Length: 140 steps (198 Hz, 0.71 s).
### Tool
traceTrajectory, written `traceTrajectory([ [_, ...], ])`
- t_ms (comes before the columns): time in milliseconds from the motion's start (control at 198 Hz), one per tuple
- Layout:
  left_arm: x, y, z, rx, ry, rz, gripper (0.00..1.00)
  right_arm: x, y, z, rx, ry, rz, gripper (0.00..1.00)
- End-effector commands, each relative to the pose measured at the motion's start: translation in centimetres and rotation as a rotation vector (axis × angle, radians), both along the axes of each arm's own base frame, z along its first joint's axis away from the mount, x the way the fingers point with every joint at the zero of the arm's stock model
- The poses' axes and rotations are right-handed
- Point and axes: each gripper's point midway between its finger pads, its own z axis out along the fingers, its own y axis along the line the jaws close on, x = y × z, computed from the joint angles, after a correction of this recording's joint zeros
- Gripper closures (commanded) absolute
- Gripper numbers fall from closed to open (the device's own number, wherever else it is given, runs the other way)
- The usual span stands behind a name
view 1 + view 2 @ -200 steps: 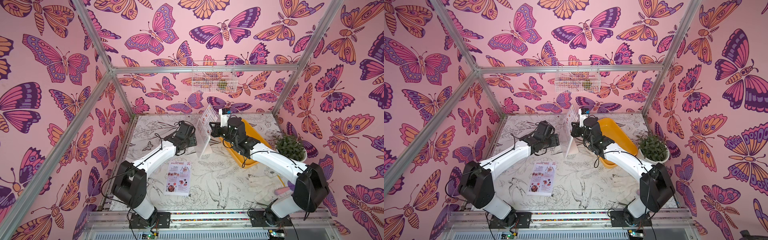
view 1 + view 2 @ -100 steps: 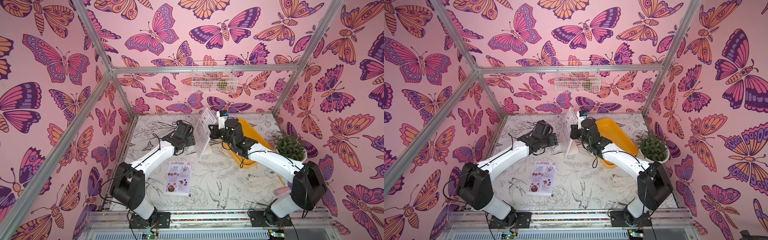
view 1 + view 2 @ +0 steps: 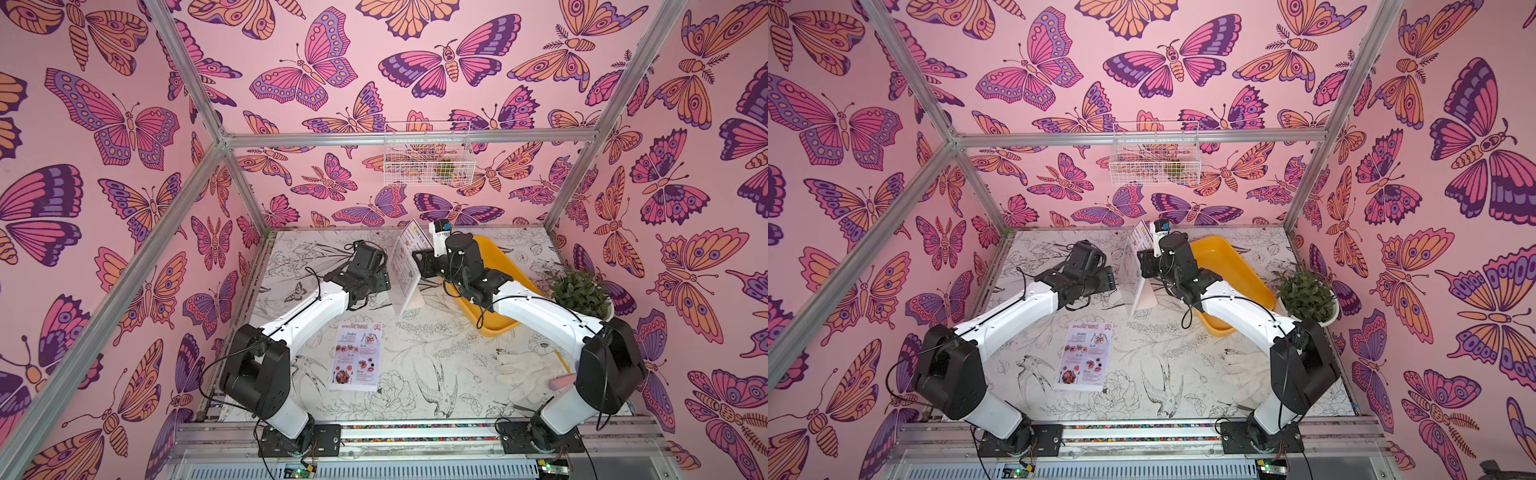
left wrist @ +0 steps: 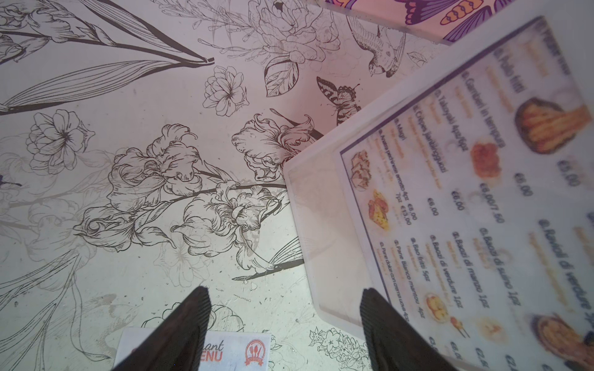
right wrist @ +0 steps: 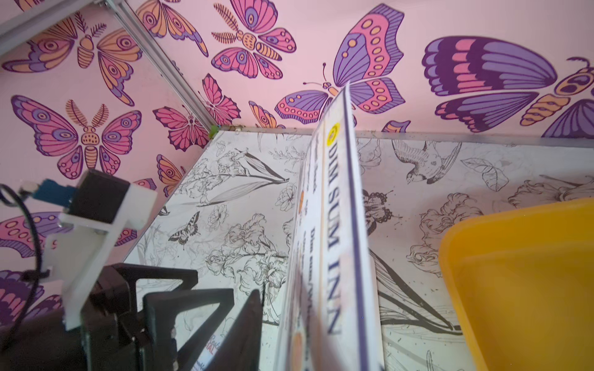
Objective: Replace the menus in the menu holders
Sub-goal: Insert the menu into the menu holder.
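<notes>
The clear menu holder [image 3: 408,297] stands upright mid-table, between my two arms in both top views. The "DIM SUM INN" menu [image 5: 332,231] is in it, and its top [image 3: 410,235] sticks up above the acrylic. My right gripper [image 3: 418,262] is at the sheet's upper edge. Its one visible finger [image 5: 249,321] stands apart from the paper; the other is hidden behind the sheet. My left gripper [image 4: 284,308] is open and empty, just beside the holder's lower corner [image 4: 321,244]. The red-headed "SPECIAL MENU" sheet [image 3: 357,357] lies flat on the table in front.
A yellow tray [image 3: 505,266] lies right of the holder, under my right arm. A potted plant [image 3: 582,293] stands at the right edge. A white glove [image 3: 521,370] and a pink object [image 3: 562,380] lie front right. A wire basket [image 3: 428,153] hangs on the back wall.
My right gripper's jaws have parted from the menu's edge, where they were shut a second ago. The left arm, the holder and the flat sheet have stayed in place.
</notes>
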Motion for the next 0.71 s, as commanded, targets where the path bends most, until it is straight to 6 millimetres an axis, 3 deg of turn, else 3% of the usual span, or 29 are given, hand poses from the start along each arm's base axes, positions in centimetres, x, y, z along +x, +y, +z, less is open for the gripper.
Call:
traceTrajectory([
  [0, -0.3, 0.6, 0.5, 0.013, -0.004, 0.004, 0.24, 0.6, -0.7, 1.9, 0.008, -0.027, -0.012, 0.66],
  [364, -0.2, 0.5, 0.3, 0.011, 0.001, 0.001, 0.24, 0.9, -0.7, 2.5, 0.049, -0.031, -0.007, 0.92],
  [703, -0.2, 0.4, 0.4, 0.007, 0.001, -0.001, 0.24, 0.3, 1.1, -0.5, 0.022, 0.033, 0.038, 0.93],
])
